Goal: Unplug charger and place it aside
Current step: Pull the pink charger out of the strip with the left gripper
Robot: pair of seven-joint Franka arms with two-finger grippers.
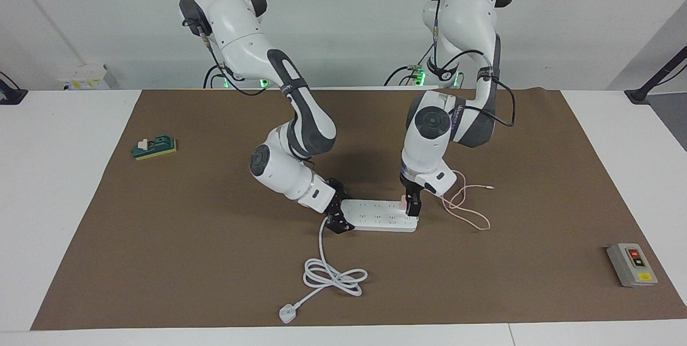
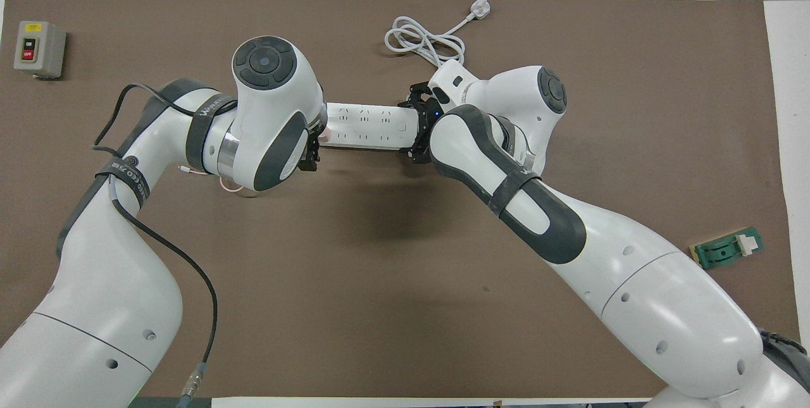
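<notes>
Charger-bearing long white plastic power strip [image 1: 380, 215] sits mid-mat, right gripper [image 1: 338, 216] clamped on its cord end, left gripper [image 1: 412, 207] open at the small pale-pink cube charger [image 1: 402, 202] plugged in at its other end, so pulling straight up seems best.

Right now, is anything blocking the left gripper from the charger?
No. The left gripper is already open at the charger, plugged into the power strip at the left arm's end. The right gripper holds the strip's opposite end.
</notes>
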